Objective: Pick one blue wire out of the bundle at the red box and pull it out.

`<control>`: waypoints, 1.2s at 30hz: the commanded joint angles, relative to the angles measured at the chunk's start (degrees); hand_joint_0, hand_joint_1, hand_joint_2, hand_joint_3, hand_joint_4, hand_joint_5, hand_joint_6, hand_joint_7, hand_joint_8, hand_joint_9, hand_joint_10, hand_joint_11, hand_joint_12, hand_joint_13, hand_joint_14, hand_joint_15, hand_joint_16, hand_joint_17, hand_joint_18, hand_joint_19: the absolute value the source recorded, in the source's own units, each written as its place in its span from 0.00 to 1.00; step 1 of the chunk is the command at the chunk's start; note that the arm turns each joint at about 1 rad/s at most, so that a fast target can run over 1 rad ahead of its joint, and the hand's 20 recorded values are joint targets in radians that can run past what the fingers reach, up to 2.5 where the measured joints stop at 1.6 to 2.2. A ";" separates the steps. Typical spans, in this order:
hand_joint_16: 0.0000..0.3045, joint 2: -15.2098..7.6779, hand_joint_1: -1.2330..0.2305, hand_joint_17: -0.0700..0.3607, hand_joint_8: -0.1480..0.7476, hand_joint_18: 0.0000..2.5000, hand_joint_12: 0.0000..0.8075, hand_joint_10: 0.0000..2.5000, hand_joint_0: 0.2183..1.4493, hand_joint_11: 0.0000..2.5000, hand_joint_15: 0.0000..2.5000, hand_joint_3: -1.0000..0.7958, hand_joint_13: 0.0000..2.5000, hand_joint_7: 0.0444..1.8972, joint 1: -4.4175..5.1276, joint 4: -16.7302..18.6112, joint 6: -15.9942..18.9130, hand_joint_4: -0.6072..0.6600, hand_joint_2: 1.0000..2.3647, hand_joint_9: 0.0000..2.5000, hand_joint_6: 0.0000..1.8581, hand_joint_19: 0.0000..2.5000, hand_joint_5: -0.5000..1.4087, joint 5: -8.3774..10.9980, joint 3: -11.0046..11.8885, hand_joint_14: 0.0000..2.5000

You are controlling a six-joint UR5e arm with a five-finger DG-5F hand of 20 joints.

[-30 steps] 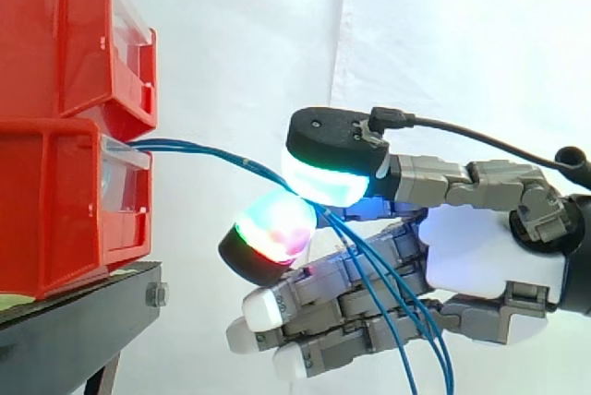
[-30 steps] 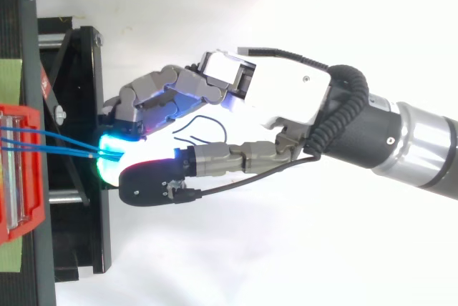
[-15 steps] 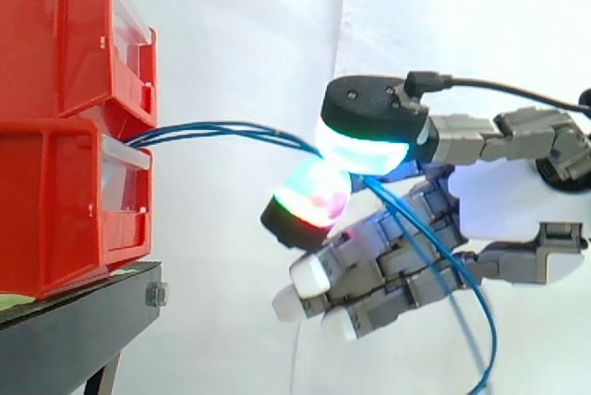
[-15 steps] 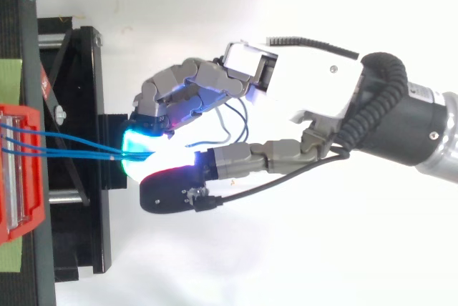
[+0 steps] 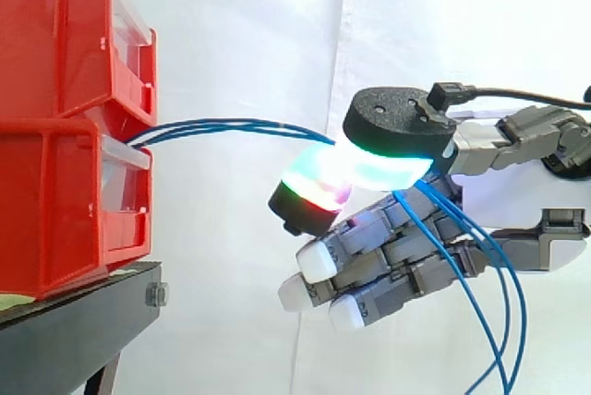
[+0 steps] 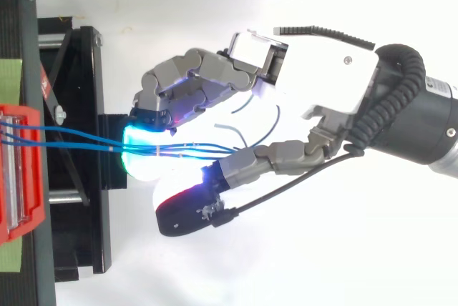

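Fingers [image 5: 314, 194] curl under the thumb [image 5: 397, 123], the thin blue wires [image 5: 231, 125] lying loose across a fingertip at centre frame. The hand [image 6: 322, 70] has backed toward the right edge over the last second, drawing more wire from the stacked red plastic bins [image 5: 55, 201] at left. Several strands come along rather than one, so the singling-out looks doubtful.

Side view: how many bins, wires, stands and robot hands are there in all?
Bins: 2, one stacked on the other
Wires: 3, as far as the strands can be told apart
Stand: 1
Hand: 1, with the wires resting on a fingertip
Total: 7
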 commanded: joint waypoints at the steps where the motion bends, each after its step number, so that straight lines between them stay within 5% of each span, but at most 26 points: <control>1: 0.18 -0.04 0.30 0.45 0.61 0.25 0.56 0.00 0.26 0.17 0.06 0.28 0.22 0.54 0.01 0.00 -0.06 0.72 0.00 0.34 0.48 0.13 0.17 0.00 0.05 0.00; 8: 0.22 0.05 0.43 0.51 0.66 0.26 0.62 0.00 0.17 0.17 0.07 0.28 0.22 0.51 -0.08 0.00 -0.06 0.72 0.00 0.34 0.48 0.12 0.17 0.00 -0.04 0.00; 18: 0.20 0.05 0.54 0.47 0.62 0.24 0.58 0.00 0.22 0.16 0.07 0.30 0.21 0.52 -0.08 0.00 -0.15 0.68 0.00 0.34 0.48 0.14 0.18 0.00 0.05 0.00; 28: 0.18 0.05 0.41 0.45 0.62 0.24 0.55 0.00 0.26 0.17 0.07 0.43 0.22 0.56 -0.17 0.00 -0.15 0.67 0.01 0.36 0.48 0.14 0.19 0.09 0.05 0.00; 36: 0.19 -0.04 0.35 0.46 0.63 0.25 0.57 0.00 0.27 0.17 0.07 0.42 0.22 0.55 -0.17 0.00 -0.06 0.68 0.01 0.37 0.48 0.13 0.19 0.35 -0.04 0.00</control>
